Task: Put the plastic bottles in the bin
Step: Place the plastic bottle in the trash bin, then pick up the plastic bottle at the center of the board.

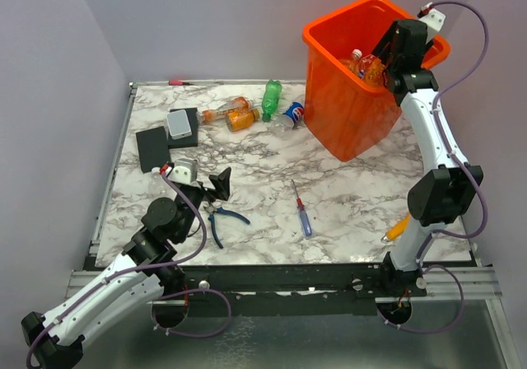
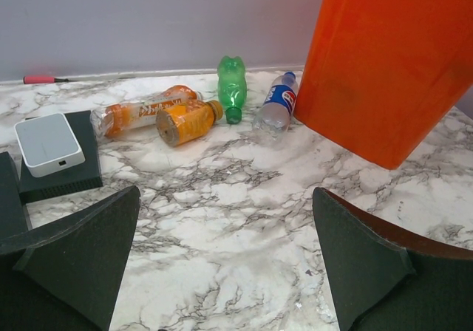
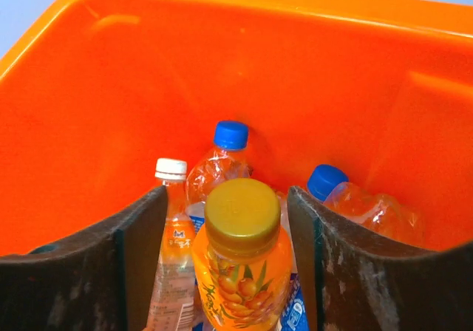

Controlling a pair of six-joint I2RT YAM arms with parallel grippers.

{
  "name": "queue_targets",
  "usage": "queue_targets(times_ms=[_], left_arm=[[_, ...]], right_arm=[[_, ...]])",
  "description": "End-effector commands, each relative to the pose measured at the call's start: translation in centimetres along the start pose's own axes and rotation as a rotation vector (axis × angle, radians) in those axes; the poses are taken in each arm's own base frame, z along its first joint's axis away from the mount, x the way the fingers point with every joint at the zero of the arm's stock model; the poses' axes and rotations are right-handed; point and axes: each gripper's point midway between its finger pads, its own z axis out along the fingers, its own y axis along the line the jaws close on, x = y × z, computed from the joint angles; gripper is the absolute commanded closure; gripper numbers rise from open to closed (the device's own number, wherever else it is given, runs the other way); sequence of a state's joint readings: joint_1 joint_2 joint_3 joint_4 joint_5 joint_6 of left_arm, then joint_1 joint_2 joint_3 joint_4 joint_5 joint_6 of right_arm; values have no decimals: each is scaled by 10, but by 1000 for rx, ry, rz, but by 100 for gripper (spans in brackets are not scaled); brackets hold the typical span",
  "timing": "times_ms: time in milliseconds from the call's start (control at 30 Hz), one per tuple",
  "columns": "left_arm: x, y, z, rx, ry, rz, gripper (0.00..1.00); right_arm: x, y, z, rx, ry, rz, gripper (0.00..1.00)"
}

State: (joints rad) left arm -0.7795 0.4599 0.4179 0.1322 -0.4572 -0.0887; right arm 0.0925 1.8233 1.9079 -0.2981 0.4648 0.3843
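Because the bin (image 1: pixel 346 118) stands tall at about one o'clock on the bench (image 1: pixel 354 196), the right arm reaches up and over its rolled rim, with the right fingers (image 3: pixel 151 220) pointing down into it. Between them sits an orange bottle with a yellow cap (image 3: pixel 240 257), cap towards the wrist, so it would go in base-first among the bottles lying in the bottom. I cannot tell whether the fingers are gripping it. It sits close against one finger, but there is a sliver of space beside the other.

The left fingers (image 2: pixel 122 213) are spread wide with nothing between them, high over the bench at about eight o'clock and aimed towards twelve. Four bottles lie there on their sides in a loose cluster: a long clear bottle (image 2: pixel 140 111) with an orange label, a squat orange bottle (image 2: pixel 186 120) just beside it, a green bottle (image 2: pixel 231 86), and a blue-labelled bottle (image 2: pixel 277 106) nearest the bin's wall. To my eye the left arm is lining up the next pick, and the squat orange bottle is the closest to it.

The pliers (image 1: pixel 218 221) and screwdriver (image 1: pixel 302 212) lie near six o'clock, and a black box carrying a grey device (image 2: pixel 48 145) sits around ten. None of these are bottles, so they are best left where they lie.
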Motion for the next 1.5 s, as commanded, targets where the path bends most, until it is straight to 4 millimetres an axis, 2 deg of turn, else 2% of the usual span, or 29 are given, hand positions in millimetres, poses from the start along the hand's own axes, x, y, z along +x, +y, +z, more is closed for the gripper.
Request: queue_targets(times_ms=[0,167,267,433,533,600,667,767,800,900,967,1033,1167,1233,1300,1333,1467], left_arm=[[-3,-4,1,20,-3,6,1],[-1,-4,2,21,5,11,1],[0,-4,3,19,10,12,1],[4,-4,5,14,21,19,1],[6,-3,5,4,30,23,1],[9,-1,6,-6,37,29,1],[12,2,7,-27,48,35,1],[17,11,10,-85,66,41,1],[20,15,11,-112,77,44,1],[31,19,18,-175,142,36,1],[41,16,27,-202,215,26,1],[52,13,37,-230,300,12,1],[50,18,60,-322,365,-71,1],[52,42,60,-441,408,-89,1],[60,78,52,-570,480,-100,1],[66,104,44,-651,519,-107,1],[95,177,2,-928,647,-137,1]], right_arm=[[-23,15,-23,-84,7,59,28],[-83,36,-49,-176,-80,120,22],[-120,55,-80,-268,-143,159,20],[-155,93,-152,-459,-226,165,18],[-154,121,-208,-663,-251,131,18],[-137,140,-248,-848,-207,90,18],[-105,155,-286,-1016,-131,41,19],[-36,164,-329,-1169,18,-25,20],[-8,163,-337,-1190,84,-39,20],[83,147,-346,-1194,286,-79,22],[126,131,-350,-1178,371,-79,22],[157,115,-352,-1159,431,-66,23],[200,84,-351,-1101,499,-42,23],[217,73,-352,-1073,535,-28,23],[230,62,-353,-1055,564,-13,23],[236,58,-354,-1048,573,-6,23],[255,45,-358,-1045,608,11,23]])
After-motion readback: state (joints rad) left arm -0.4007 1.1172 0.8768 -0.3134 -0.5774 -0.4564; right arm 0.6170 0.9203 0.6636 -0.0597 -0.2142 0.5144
